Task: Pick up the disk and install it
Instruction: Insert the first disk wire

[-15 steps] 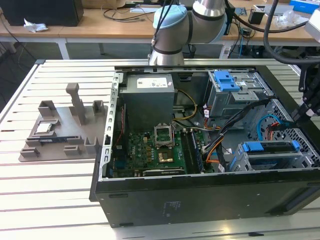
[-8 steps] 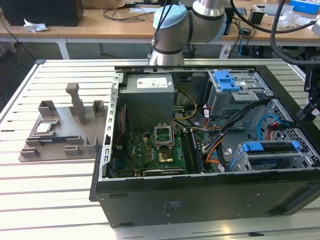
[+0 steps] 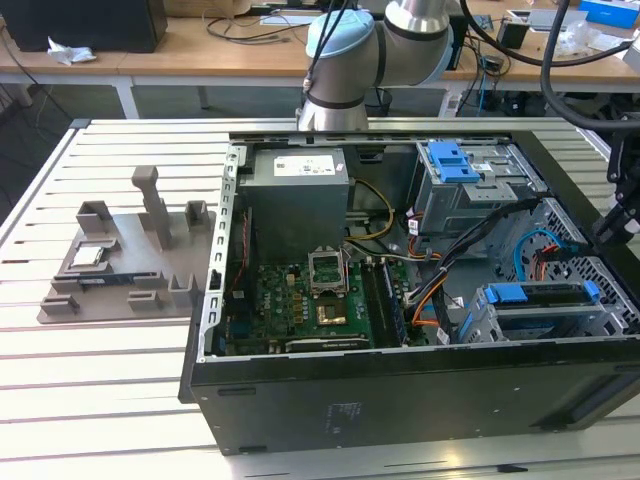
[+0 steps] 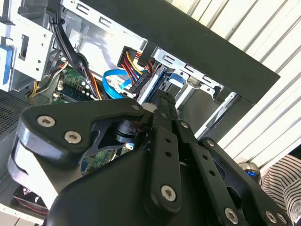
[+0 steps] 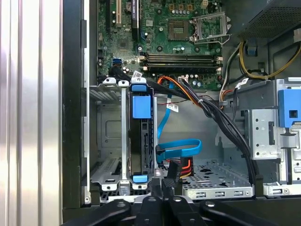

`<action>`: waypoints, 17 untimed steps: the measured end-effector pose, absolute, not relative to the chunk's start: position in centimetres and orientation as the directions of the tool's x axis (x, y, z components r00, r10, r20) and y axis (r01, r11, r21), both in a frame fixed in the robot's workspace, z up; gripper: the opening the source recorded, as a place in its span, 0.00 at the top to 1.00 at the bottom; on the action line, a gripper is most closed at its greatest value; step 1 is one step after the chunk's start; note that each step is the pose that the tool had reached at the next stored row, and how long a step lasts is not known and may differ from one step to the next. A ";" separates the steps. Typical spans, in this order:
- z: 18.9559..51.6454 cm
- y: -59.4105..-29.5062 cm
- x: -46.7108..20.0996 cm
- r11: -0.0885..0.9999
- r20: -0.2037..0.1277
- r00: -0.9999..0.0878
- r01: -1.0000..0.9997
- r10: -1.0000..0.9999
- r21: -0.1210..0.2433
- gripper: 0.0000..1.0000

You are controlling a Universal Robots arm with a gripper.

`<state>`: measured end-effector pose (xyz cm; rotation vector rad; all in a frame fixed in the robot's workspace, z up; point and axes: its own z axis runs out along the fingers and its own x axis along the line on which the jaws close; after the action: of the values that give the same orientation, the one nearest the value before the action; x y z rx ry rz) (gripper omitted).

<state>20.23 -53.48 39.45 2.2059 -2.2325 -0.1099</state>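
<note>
First wrist view: the disk (image 5: 141, 141) stands on edge inside the open computer case (image 5: 74, 117). It is slotted between the rails of a grey metal drive cage (image 5: 109, 136), at the corner of the case away from the motherboard (image 5: 160, 37). Blue bracket tabs show at both ends of the disk. The gripper (image 5: 164, 184) hangs just beside the disk's outer end, over the edge of the cage, apart from the disk itself. Its jaws are drawn narrow, tip against tip, with nothing between them. A blue data cable (image 5: 181, 148) loops inside the case, close to the disk on the side away from the case wall.

In the second wrist view the gripper (image 4: 163, 101) points into that same corner of the case, its black linkage in the foreground.

In the exterior view the case (image 3: 400, 400) lies open on a slatted table (image 3: 100, 400), and the disk (image 3: 535, 297) sits in the case's near corner on the exterior view's right. A grey fixture tray (image 3: 130, 260) rests on the table outside the case, on the exterior view's left.
</note>
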 end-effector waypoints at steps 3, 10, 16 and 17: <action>39.4 -53.5 20.2 0.011 -0.048 -0.013 -0.999 -0.999 0.051 0.64; 39.3 -53.4 20.0 0.011 -0.047 -0.013 -0.999 -0.999 0.051 0.58; 38.1 -52.6 19.5 0.011 -0.044 -0.013 -0.999 -0.999 0.051 0.58; 38.0 -52.4 19.5 0.011 -0.044 -0.013 -0.999 -0.999 0.051 0.58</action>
<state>19.50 -52.35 37.95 2.2039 -2.2306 -0.1053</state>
